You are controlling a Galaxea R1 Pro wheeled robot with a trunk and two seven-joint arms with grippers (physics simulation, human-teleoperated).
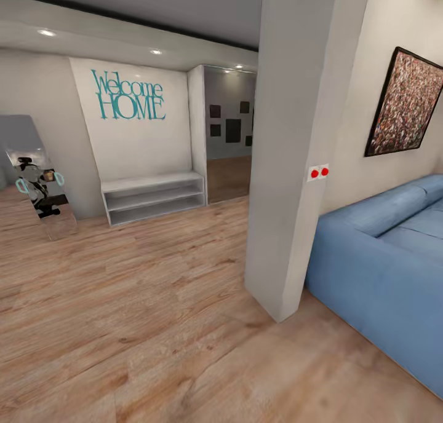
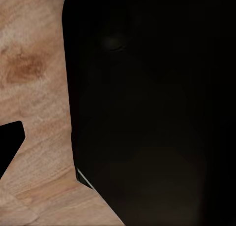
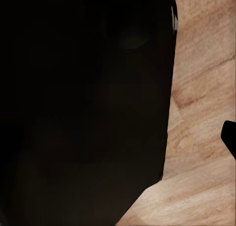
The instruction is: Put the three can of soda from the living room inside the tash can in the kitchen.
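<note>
The three soda cans and the trash can are out of view. The blue sofa (image 1: 381,257) of the living room stands at the right of the head view, on the wood floor (image 1: 154,324). In the left wrist view a dark part of my own body (image 2: 157,113) covers most of the picture, with a black fingertip (image 2: 7,142) at the edge over the floor (image 2: 34,63). The right wrist view is much the same: a dark body (image 3: 83,108), one black fingertip (image 3: 230,137) and floor (image 3: 201,88). I cannot tell how either gripper's jaws stand.
A white pillar (image 1: 289,165) with two red buttons (image 1: 318,173) rises just left of the sofa. Ahead stand a low white shelf (image 1: 154,195) under a "Welcome HOME" sign (image 1: 129,95), a mirror (image 1: 37,177) reflecting me, and an open passage (image 1: 229,165).
</note>
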